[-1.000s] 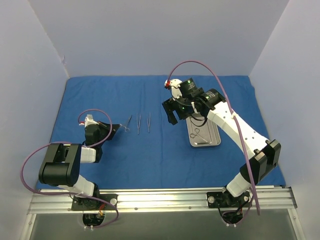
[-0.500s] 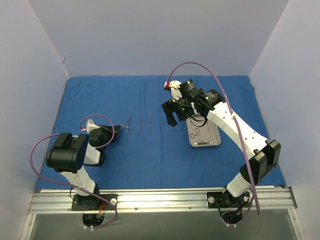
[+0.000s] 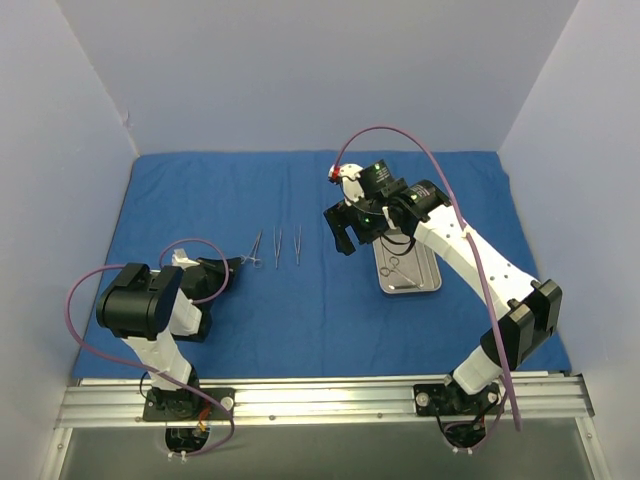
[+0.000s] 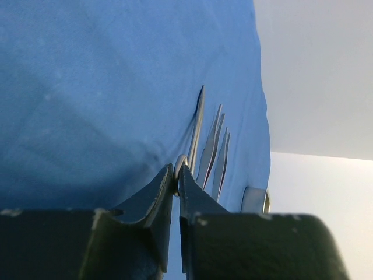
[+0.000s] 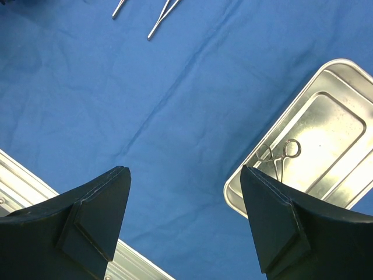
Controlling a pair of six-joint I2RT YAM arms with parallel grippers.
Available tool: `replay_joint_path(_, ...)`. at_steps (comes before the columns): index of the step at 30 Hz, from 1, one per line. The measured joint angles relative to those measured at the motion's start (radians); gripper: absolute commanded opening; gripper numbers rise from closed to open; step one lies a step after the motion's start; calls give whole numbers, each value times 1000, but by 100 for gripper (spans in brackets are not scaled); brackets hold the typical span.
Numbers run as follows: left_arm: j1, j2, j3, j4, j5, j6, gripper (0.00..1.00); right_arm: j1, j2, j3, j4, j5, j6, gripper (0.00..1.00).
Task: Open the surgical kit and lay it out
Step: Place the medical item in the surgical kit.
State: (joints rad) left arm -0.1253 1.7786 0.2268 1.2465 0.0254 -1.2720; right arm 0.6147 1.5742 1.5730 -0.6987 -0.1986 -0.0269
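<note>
The deep-blue drape (image 3: pixel 300 300) lies spread flat. Three thin silver instruments lie side by side on it: the left one (image 3: pixel 257 245), the middle one (image 3: pixel 278 246) and the right one (image 3: pixel 298 245). The steel tray (image 3: pixel 425 282) lies to their right with a fourth ring-handled instrument (image 3: pixel 395 265) inside. My left gripper (image 3: pixel 238 262) is low on the drape and shut on the left instrument's ring handle (image 4: pixel 181 161). My right gripper (image 3: pixel 343 232) hangs open and empty above the drape, just left of the tray (image 5: pixel 335 111); the fourth instrument (image 5: pixel 278 155) shows by its right finger.
The metal rail (image 3: pixel 320 395) with both arm bases runs along the near edge, and shows in the right wrist view (image 5: pixel 23 175). Pale walls close the back and both sides. The drape's far edge meets the back wall.
My left arm has folded and swung so its body sits closer to the instruments; its gripper stays at the left instrument's handle. My right arm has hardly moved.
</note>
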Motion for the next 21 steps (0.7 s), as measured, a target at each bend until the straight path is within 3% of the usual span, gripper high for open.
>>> replay_joint_path(9, -20, 5, -23, 21, -29, -10, 18, 0, 0, -2, 1, -4, 0, 78)
replay_joint_path(15, -39, 29, -23, 27, -39, -21, 34, 0, 0, -12, 0, -10, 0, 79)
replay_joint_path(21, -44, 34, -23, 30, -41, -28, 40, 0, 0, -14, 1, -11, 0, 79)
